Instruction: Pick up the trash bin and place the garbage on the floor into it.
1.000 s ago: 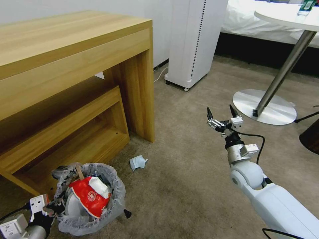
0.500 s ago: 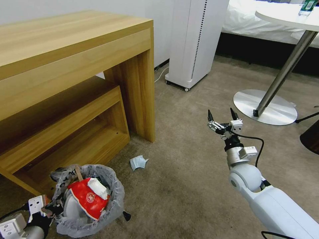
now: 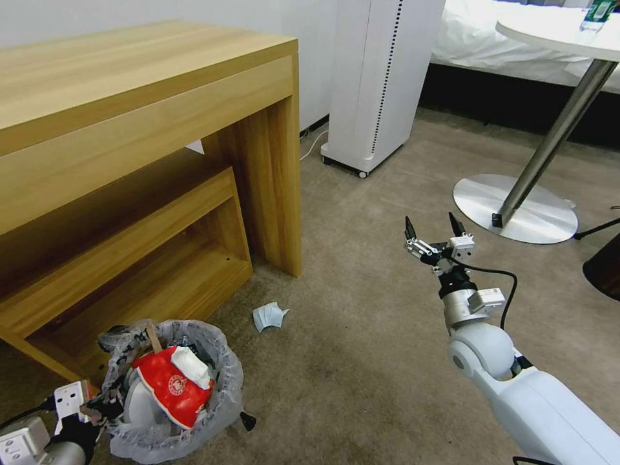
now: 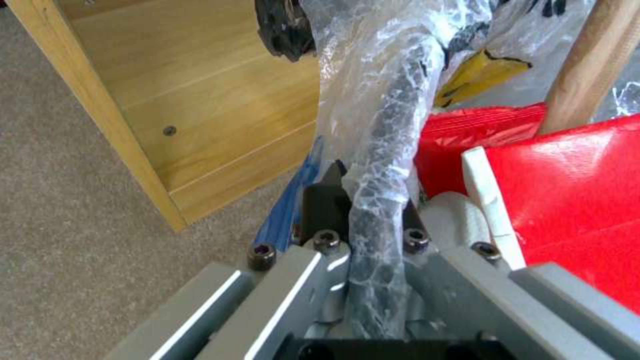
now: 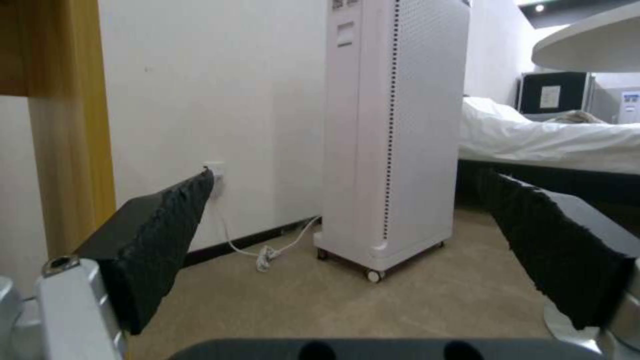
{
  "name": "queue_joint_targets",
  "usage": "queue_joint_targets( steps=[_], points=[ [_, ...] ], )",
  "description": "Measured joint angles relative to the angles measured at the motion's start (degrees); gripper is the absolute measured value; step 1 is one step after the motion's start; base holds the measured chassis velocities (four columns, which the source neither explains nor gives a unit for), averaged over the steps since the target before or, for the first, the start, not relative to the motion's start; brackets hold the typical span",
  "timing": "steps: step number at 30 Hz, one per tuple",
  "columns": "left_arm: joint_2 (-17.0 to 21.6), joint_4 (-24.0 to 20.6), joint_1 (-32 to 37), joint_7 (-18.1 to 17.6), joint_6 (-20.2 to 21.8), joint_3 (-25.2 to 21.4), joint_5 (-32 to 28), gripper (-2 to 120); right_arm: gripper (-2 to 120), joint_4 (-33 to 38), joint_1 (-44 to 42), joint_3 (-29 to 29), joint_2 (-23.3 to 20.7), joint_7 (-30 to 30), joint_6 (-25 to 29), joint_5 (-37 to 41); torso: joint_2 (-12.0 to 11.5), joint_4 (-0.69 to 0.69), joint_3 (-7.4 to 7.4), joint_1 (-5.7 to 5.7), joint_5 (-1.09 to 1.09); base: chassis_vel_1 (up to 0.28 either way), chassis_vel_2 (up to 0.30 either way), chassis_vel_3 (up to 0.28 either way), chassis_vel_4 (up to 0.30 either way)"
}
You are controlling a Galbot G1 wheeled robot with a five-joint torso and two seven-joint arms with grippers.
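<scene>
Beige-tan short-pile carpet (image 3: 361,336) covers the floor of a bedroom, where a light wooden desk (image 3: 148,116) with a lower shelf stands at the robot's left, a tall white perforated tower unit on castors (image 3: 381,84) sits against the white wall, and a round white table on a slanted metal post with a disc base (image 3: 516,206) stands before a bed with white linen (image 3: 478,39). Near the desk's foot, the trash bin (image 3: 169,387) rests on the carpet, lined with a crinkly translucent bag and stuffed with a red wrapper (image 3: 171,384), a white piece and a wooden stick (image 3: 154,337). The left gripper (image 4: 368,197) is clamped on the bag-covered rim of the bin, one finger on each side of it. A crumpled pale blue mask (image 3: 268,316) lies on the carpet just beyond the bin, apart from it. The right gripper (image 3: 434,227) hovers above bare carpet well to the right, jaws spread wide and holding nothing. Black lettering on the bag and a round emblem on the red wrapper are too small to read.
</scene>
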Motion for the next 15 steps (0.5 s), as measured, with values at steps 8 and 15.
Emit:
queue_joint_targets(
  steps=[8, 15],
  points=[
    [0.18, -0.48, 0.06, 0.05, -0.02, -0.02, -0.02, 1, 100, 0.22, -0.13, 0.04, 0.09, -0.35, -0.01, 0.02, 0.0, 0.0, 0.0, 0.0, 0.0, 0.0, 0.0, 0.0, 0.0],
    [0.34, -0.82, 0.5, 1.02, 0.42, 0.05, -0.17, 1, 100, -0.17, 0.04, -0.47, 0.31, -0.64, -0.18, -0.05, 0.0, 0.0, 0.0, 0.0, 0.0, 0.0, 0.0, 0.0, 0.0]
  ],
)
